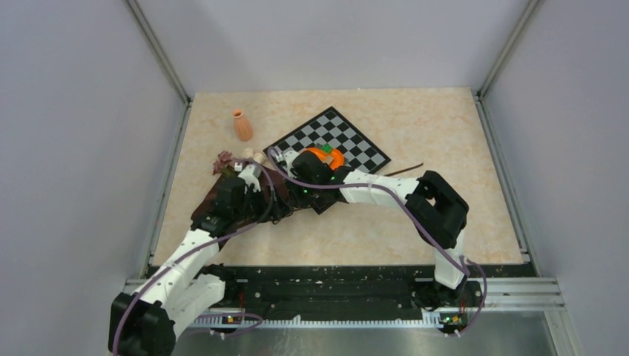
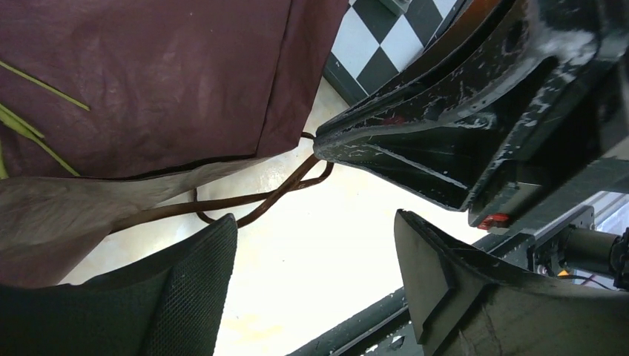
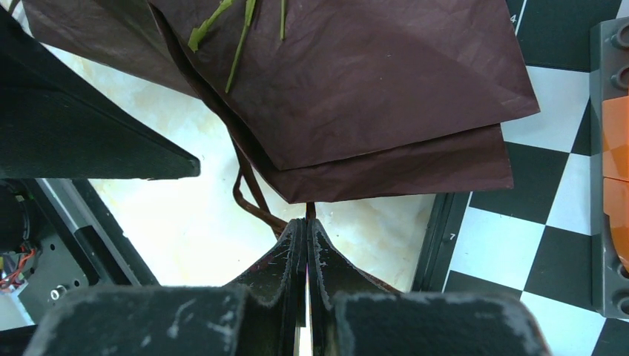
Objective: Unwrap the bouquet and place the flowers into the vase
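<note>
L claw [image 2: 313, 222] is spread wide, nothing betw. its fingers [image 2: 185, 297], low over the counter [image 2: 326, 252]. R claw [image 3: 306, 228] is pressed tight together, pinching the end of a thin dark-brown ribbon [image 2: 252, 204]. The two claws sit nearly tip to tip, R claw's tip just ahead of the L claw's gap. From R claw's tip the ribbon trails in slack loops across the counter, back toward the wrap.

Bouquet [image 3: 371, 89]: dark maroon-brown wrap, matte, faintly creased. It lies in flat overlapping sheets w/ straight edges and sharp corners, directly ahead of R claw, its nearest edge just off the tip. Seen from the L wrist it's ahead of L claw, w/ a paler tan fold underneath. A few thin green stems [image 3: 237, 44] lie on top of the wrap. One corner of the wrap overlaps the checkerboard [image 3: 549, 222], which sits off to one side of R claw.

From above, the flowers [image 1: 222, 160] show as mauve and cream heads poking out at the wrap's far end, just beyond L claw. Vase [image 1: 242, 124]: small, terracotta-orange, narrow neck, flared lip, upright on the counter farther out past L claw, apart from the flowers and well clear of both claws. An orange heart-shaped piece [image 1: 326, 156] sits on the checkerboard beside R claw's wrist, partly hidden by it.
</note>
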Robot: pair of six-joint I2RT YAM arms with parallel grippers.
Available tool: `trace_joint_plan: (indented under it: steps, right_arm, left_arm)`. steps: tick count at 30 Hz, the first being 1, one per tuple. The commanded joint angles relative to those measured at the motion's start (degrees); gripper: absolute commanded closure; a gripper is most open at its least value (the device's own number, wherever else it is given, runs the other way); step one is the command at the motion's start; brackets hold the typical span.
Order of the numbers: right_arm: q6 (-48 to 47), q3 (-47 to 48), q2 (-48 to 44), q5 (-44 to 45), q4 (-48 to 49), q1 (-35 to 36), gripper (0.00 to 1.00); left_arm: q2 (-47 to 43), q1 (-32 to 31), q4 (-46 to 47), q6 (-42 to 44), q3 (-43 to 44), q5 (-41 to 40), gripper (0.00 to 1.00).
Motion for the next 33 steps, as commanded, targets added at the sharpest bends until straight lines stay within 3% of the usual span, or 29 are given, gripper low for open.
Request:
trace_joint_plan:
  steps: [1,5,21,30,33]
  right_arm:
    - [2.21,1.89,-2.78,-1.24,1.47,-0.84,1.00]
    - [4.24,1.79,-1.98,-2.75,3.01,-1.41,1.00]
    - [6.22,2.32,-0.41,-5.31,4.78,-2.21,1.00]
    - [6.37,2.56,-0.32,-5.74,4.94,-2.23,1.00]
    - [6.43,2.59,-0.32,-5.84,5.02,-2.24,1.00]
  left_arm:
    - [0.63,-0.02,6.34,2.16,-1.55,3.31,0.18]
    - [2.87,-0.09,7.97,2.03,-3.62,2.10,0.18]
    - [10.78,-0.89,12.36,0.05,-5.44,-2.06,0.51]
    - [10.51,-1.67,12.40,-1.91,-6.62,-7.99,0.49]
    - [11.00,-1.77,13.25,-1.58,-6.72,-8.61,0.61]
